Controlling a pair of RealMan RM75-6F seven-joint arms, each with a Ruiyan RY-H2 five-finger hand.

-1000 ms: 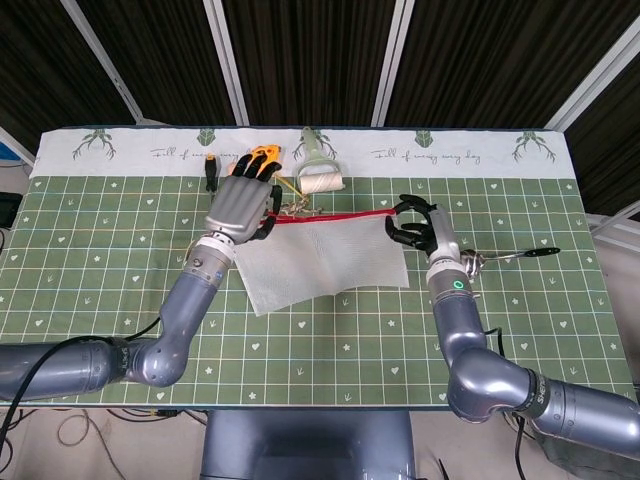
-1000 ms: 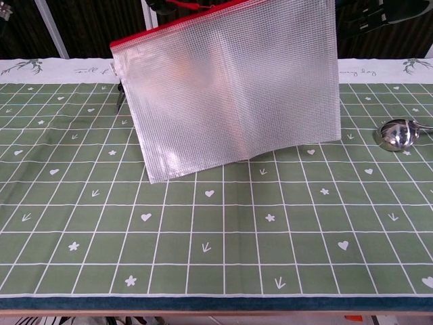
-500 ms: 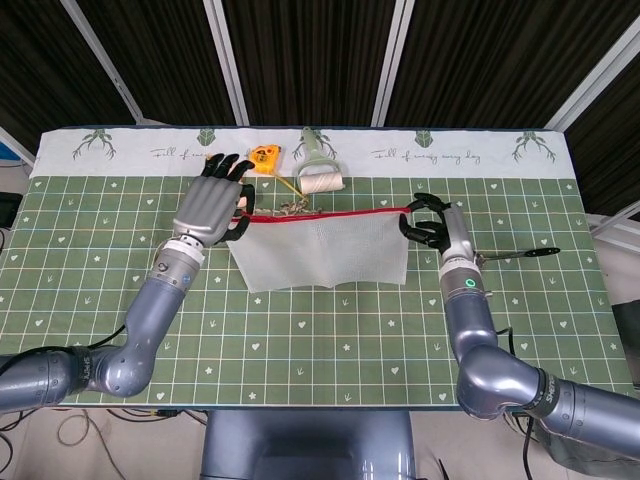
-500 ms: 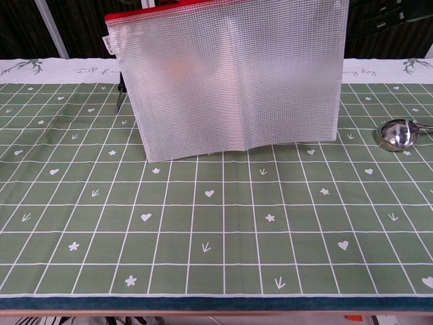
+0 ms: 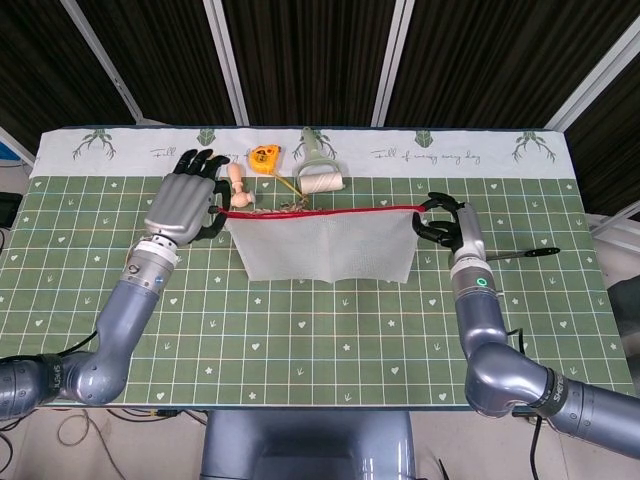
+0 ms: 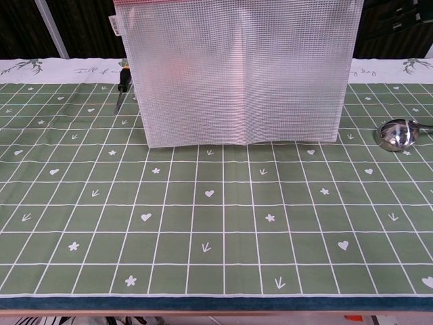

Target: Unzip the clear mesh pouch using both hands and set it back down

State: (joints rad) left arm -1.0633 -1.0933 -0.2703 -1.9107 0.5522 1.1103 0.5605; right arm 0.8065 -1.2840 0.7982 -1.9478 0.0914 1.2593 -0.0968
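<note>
The clear mesh pouch [image 5: 320,248] with its red zipper edge [image 5: 320,211] hangs in the air above the green mat, stretched level between both hands. In the chest view the pouch [image 6: 240,74] fills the upper middle and its top runs off the frame. My left hand [image 5: 183,207] grips the pouch's left top corner, fingers curled at the zipper end. On the other side, my right hand [image 5: 446,226] pinches the right top corner. Only part of the right hand shows in the chest view.
A spoon [image 6: 396,133] lies at the right of the mat, its handle [image 5: 525,253] pointing right. A screwdriver [image 6: 122,88] lies behind the pouch's left edge. An orange tape measure [image 5: 264,157], a small wooden piece [image 5: 238,183] and a roller [image 5: 320,180] lie at the back.
Both hands have moved apart, the left one further left and the right one further right. The zipper edge is now longer and level, and the pouch hangs square instead of tilted.
</note>
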